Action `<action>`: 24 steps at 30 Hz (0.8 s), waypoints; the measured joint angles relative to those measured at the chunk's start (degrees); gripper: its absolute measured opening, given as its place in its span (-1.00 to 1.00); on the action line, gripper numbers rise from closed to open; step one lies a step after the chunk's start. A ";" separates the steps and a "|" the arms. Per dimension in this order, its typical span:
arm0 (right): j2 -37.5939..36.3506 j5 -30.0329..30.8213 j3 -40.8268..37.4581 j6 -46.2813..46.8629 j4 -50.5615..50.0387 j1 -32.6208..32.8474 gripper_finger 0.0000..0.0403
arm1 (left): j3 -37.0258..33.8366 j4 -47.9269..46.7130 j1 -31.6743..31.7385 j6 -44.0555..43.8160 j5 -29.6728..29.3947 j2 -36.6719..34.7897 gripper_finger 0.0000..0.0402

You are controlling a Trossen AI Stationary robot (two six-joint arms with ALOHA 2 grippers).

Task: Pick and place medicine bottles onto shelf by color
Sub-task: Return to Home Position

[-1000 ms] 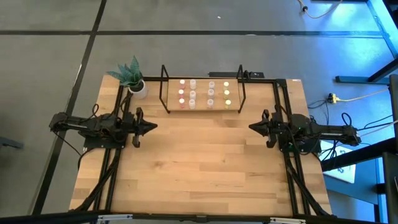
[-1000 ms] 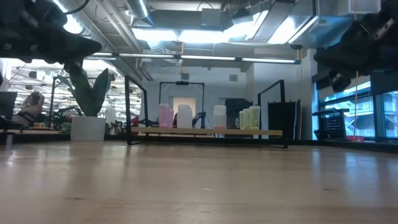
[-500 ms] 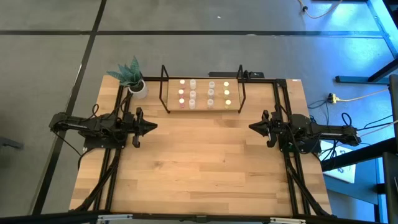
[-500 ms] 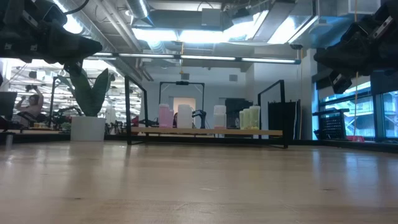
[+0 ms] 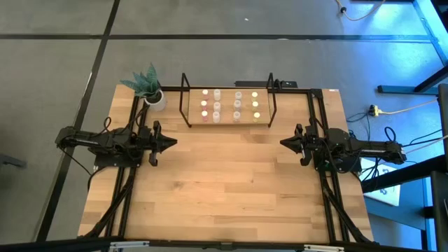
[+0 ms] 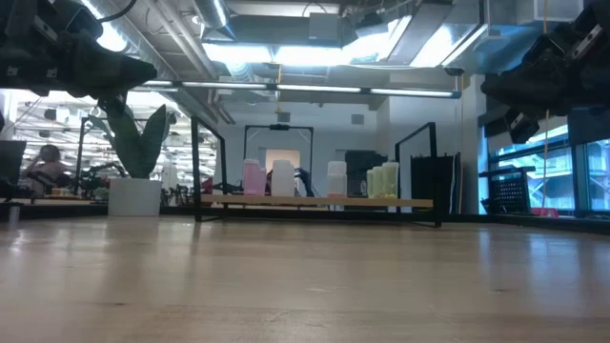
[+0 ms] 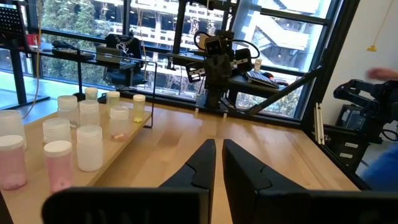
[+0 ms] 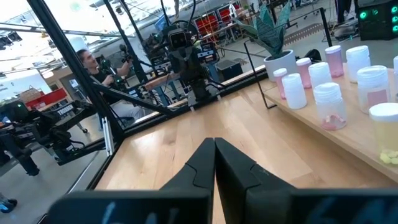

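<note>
The medicine bottles [image 5: 229,105] stand upright in rows on the shelf [image 5: 193,120], a light-wood board in a black rod frame at the table's far middle. By body or contents they run pink [image 6: 254,178], white [image 6: 283,178], clear with pink contents and yellow-green [image 6: 383,181] from left to right. My left gripper [image 5: 173,143] is at the table's left side, level and pointing right, its fingers [image 7: 208,151] shut on nothing. My right gripper [image 5: 282,143] mirrors it at the right side, shut [image 8: 214,147] and empty. Both hang above the tabletop, nearer than the shelf.
A white pot with a green plant [image 5: 149,87] stands at the shelf's left end. Black frame rods [image 5: 133,175] run along the table's left and right sides under the arms. Bare wood [image 5: 227,182] lies between the grippers. A person [image 8: 93,62] shows in the room beyond.
</note>
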 joint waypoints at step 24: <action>0.00 0.00 0.02 -0.08 0.02 0.00 -0.93 | 0.00 0.00 0.00 0.00 0.00 0.00 -0.92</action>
